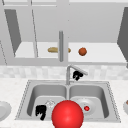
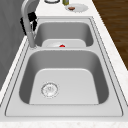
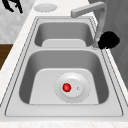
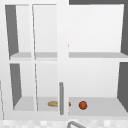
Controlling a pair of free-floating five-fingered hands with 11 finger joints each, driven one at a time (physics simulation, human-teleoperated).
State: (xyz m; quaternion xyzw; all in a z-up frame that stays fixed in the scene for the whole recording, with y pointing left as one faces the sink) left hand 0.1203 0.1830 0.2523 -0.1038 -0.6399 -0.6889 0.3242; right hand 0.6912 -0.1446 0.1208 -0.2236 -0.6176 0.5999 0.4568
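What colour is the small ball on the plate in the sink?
Red: the ball shows best in the right side view.

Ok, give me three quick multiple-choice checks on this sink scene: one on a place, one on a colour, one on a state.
1. Where is the right robot hand?
A. in the left basin
B. at the faucet
C. on the cabinet shelf

2. What colour is the small thing on the plate in the right basin?
A. red
B. green
C. blue

3. How does the cabinet stand?
A. shut
B. open, inside visible
C. door missing

Answers:
1 B: the front view shows it right under the spout.
2 A: the right side view shows a red thing on the plate.
3 B: the upper view shows the bread and the orange ball on its shelf.
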